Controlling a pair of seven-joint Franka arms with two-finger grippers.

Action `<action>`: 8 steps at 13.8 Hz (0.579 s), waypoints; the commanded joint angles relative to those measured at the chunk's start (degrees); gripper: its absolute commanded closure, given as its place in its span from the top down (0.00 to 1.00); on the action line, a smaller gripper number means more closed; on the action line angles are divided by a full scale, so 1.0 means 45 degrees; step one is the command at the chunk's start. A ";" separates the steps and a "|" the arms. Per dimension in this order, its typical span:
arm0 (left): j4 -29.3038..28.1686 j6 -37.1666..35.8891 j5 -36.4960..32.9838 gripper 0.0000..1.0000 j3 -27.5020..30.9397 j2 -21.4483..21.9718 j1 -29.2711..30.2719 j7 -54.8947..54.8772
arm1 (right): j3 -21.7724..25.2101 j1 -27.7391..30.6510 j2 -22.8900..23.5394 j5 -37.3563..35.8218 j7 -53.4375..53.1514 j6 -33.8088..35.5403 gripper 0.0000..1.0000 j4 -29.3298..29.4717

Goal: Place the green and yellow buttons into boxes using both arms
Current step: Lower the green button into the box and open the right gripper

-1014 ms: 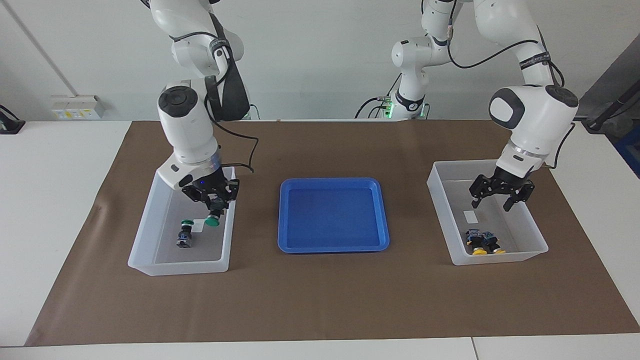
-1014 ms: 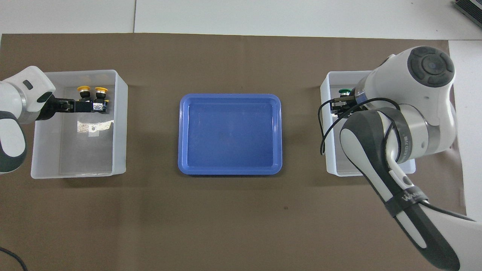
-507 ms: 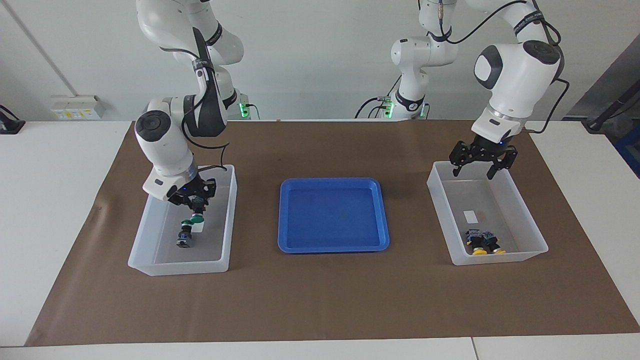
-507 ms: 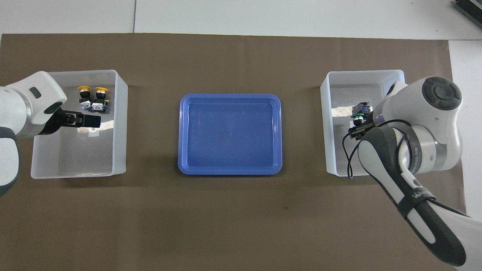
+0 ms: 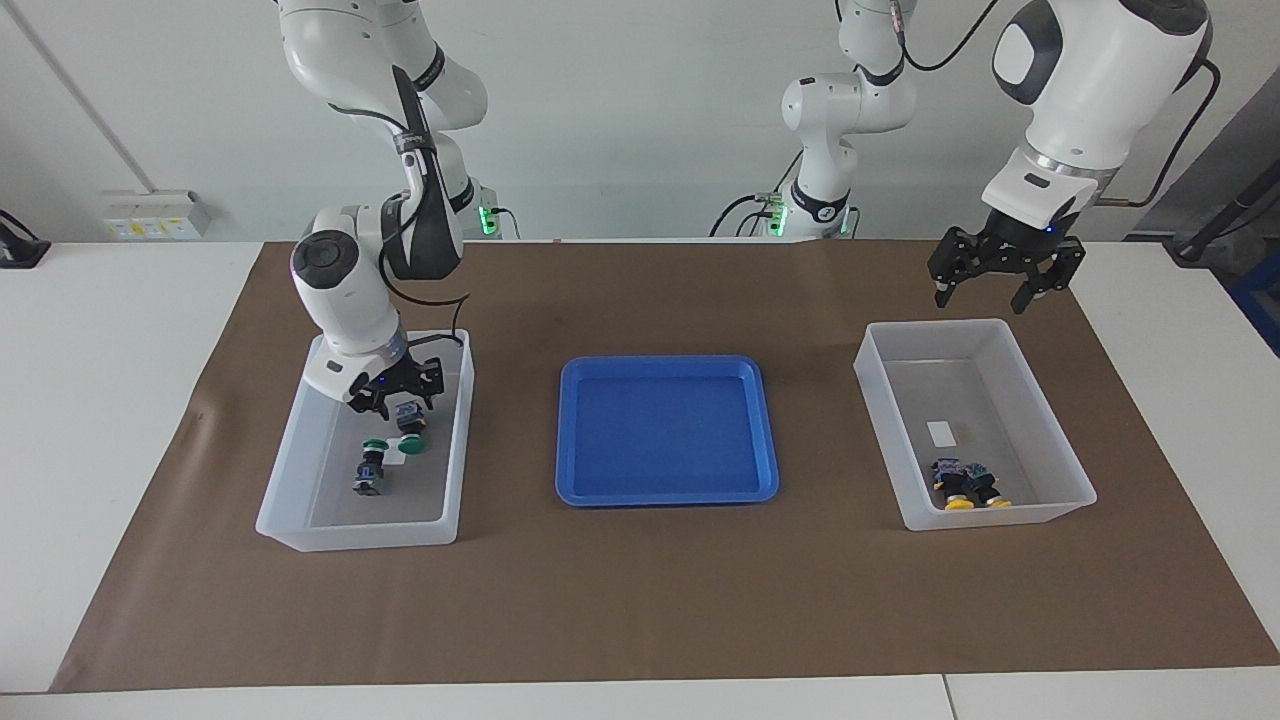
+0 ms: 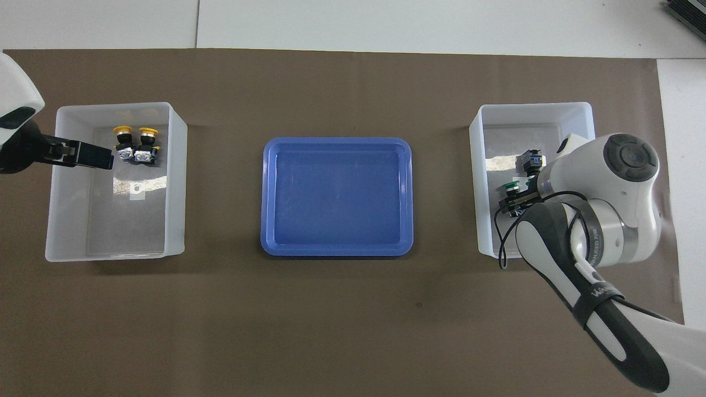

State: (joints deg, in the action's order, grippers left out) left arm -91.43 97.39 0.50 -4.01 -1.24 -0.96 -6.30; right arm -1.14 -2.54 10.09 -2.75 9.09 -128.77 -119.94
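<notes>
We see a white counter spread with a brown paper mat that covers most of its top. On the mat sit three containers in a row: a shallow blue tray at the centre, one translucent white box toward the right arm's end, and its twin toward the left arm's end, each well apart from the tray.

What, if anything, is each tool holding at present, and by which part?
The left tool, open, holds nothing. The right tool sits at the black body of a green button; whether it grips it cannot be told.
</notes>
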 commanded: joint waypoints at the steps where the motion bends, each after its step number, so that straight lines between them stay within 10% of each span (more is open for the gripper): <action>1: 0.1120 -0.0745 -0.0306 1.00 -0.0026 -0.0586 -0.0060 0.0248 | -0.0157 0.0117 -0.0465 0.0064 -0.0981 -0.0077 1.00 0.0205; 8: 0.0065 -0.0647 -0.0267 1.00 0.0013 0.0274 0.0115 0.0151 | -0.0274 0.0076 -0.1987 0.0024 -0.3777 0.1987 1.00 0.1864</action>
State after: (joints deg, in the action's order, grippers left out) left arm -89.00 94.53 0.49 -3.94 -1.90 -0.62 -5.96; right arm -2.09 -2.77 3.14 -2.74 -5.52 -124.17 -113.82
